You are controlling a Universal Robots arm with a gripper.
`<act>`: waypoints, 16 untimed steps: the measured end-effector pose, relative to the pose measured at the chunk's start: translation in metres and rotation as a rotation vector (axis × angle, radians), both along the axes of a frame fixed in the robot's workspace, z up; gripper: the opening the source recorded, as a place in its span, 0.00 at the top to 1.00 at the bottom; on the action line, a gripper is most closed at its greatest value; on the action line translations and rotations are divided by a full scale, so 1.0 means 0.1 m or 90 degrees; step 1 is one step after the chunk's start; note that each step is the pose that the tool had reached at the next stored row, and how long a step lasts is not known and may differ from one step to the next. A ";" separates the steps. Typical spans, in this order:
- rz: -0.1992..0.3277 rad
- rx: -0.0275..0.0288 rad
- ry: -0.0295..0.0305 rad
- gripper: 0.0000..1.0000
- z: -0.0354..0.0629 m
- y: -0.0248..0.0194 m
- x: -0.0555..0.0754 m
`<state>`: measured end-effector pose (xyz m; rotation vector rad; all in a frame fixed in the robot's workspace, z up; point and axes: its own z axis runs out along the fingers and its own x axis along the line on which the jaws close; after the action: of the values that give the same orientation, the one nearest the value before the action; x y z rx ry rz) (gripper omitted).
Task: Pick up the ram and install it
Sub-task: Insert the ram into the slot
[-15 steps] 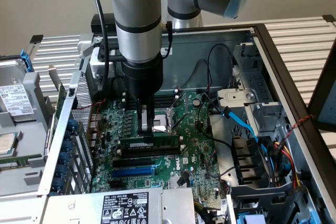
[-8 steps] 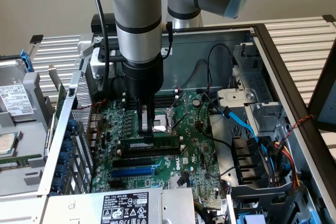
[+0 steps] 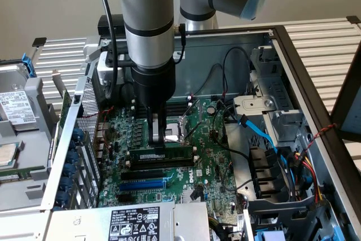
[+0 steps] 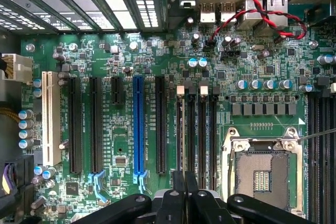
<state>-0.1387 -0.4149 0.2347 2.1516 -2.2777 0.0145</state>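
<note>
The ram point(image 3: 161, 156) stands on edge on the motherboard point(image 3: 211, 159) at the centre of the exterior view, above the blue expansion slot point(image 3: 144, 184) and below the CPU socket point(image 3: 176, 131). The gripper point(image 3: 161, 143) hangs vertically over it, fingers pinched together on its top edge.

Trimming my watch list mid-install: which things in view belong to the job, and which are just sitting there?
Job: the ram; the gripper at its top edge; black memory slots.
Just there: blue expansion slot; CPU socket; red-and-black twisted wires; blue cable.
</note>
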 end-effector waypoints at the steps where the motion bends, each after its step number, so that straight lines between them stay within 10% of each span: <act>1: 0.000 0.0000 0.0000 0.88 0.000 0.000 0.00; 16: 0.000 -0.0001 0.0000 0.88 -0.013 -0.001 0.00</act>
<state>-0.1384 -0.4150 0.2334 2.1515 -2.2776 0.0147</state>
